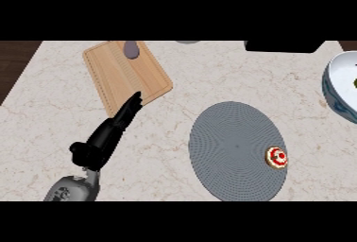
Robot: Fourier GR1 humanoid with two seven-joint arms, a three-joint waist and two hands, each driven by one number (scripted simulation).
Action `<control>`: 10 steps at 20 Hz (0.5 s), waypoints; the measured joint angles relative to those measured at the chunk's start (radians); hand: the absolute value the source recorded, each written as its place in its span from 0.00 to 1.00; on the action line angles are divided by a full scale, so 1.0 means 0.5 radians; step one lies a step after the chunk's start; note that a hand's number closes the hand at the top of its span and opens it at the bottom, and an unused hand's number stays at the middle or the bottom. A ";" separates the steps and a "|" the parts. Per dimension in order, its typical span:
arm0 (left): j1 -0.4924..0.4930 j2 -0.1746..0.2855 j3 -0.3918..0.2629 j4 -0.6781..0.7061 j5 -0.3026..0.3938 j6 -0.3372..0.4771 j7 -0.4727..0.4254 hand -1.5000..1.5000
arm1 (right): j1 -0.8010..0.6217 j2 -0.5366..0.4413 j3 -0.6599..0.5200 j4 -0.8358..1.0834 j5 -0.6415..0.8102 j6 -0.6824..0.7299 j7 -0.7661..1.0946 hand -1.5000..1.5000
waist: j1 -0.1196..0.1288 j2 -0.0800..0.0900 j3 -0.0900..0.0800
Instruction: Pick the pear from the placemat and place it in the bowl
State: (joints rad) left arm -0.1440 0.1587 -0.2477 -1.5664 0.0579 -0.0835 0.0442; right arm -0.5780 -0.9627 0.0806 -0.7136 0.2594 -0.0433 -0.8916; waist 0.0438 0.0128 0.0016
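The round grey placemat (233, 146) lies on the counter right of centre. Near its right rim sits a small round item (276, 157) with a tan edge and a red and white top. The white bowl (339, 78) with a blue outer wall stands at the right edge, partly cut off. A small green bit (355, 83) shows inside it at the picture's edge; I cannot tell what it is. My left hand (111, 132) rests at the left, open, its fingers straight and pointing toward the cutting board. My right hand does not show.
A wooden cutting board (129, 78) lies at the back left with a greyish-purple object (131, 48) on its far end. A black object (282, 46) sits at the back right and a grey one (187, 41) at the back edge.
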 measured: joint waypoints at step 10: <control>-0.061 -0.006 0.003 -0.019 0.016 -0.044 0.061 0.50 | -0.328 0.131 0.246 0.590 0.312 0.397 -0.062 0.00 | 0.051 0.019 0.004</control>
State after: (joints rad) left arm -0.1744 0.1555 -0.2459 -1.5758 0.0657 -0.1056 0.0747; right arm -0.7421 -0.8972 0.2035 -0.4187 0.4155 0.1550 -0.9228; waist 0.0696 0.0222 0.0036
